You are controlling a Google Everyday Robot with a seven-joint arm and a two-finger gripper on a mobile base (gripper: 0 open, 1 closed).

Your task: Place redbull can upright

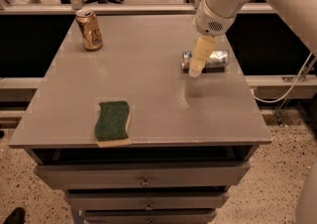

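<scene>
The redbull can (214, 61) lies on its side near the right edge of the grey table (148, 99), silver with blue patches, its top end pointing left. My gripper (198, 63) hangs from the white arm at the upper right, its cream fingers pointing down in front of the can's left end, partly covering it. I cannot tell whether it touches the can.
A gold-brown can (89, 29) stands upright at the table's far left corner. A green sponge (113, 122) lies near the front edge. Drawers sit below the tabletop. A cable hangs at the right.
</scene>
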